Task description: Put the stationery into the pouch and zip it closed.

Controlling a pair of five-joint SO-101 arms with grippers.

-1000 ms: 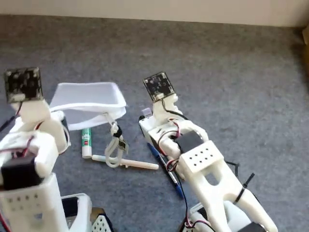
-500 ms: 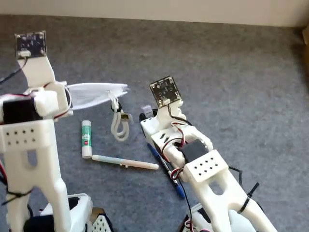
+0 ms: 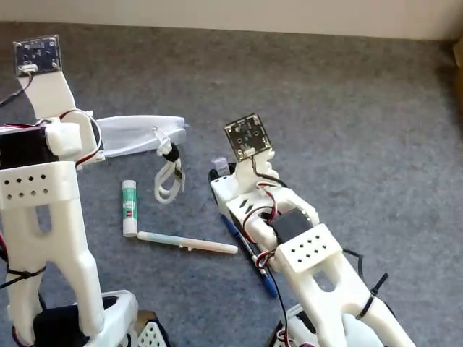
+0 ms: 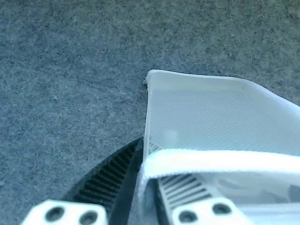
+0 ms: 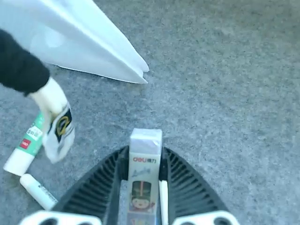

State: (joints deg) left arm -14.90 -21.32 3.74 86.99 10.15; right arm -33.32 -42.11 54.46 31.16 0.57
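On the left half of the grey surface [image 3: 347, 108], the pouch [image 3: 137, 134] is held at one end by the left gripper [image 4: 145, 180]. It is a white mesh item with a white band along its top edge. The left gripper's jaws are closed tight on that end, with mesh and band pinched between the two black ribbed fingers. From above, the pouch shows nearly edge-on, running from the left arm toward the middle of the surface. Whether the zip is open cannot be determined, nor whether the far corner touches the surface.

A strap [image 3: 168, 181], a white cord loop with a black sleeve, hangs from the pouch's free end. Its loop sits near the glue stick [image 3: 129, 208] without touching it.

The glue stick, green and white, lies flat on the surface on the side of the pouch nearer the arm bases. A white pen [image 3: 187, 242] lies crosswise just beside the glue stick's near end; contact between the two cannot be confirmed. A blue pen [image 3: 249, 253] lies alongside the right arm, partly hidden beneath it.

The right gripper [image 5: 145, 152] sits near the middle of the surface, close to the pouch's free end but apart from it. Its jaws are narrowed onto a printed white block [image 5: 145, 140], which lies lengthwise between the two black ribbed fingers, its end projecting past the fingertips.
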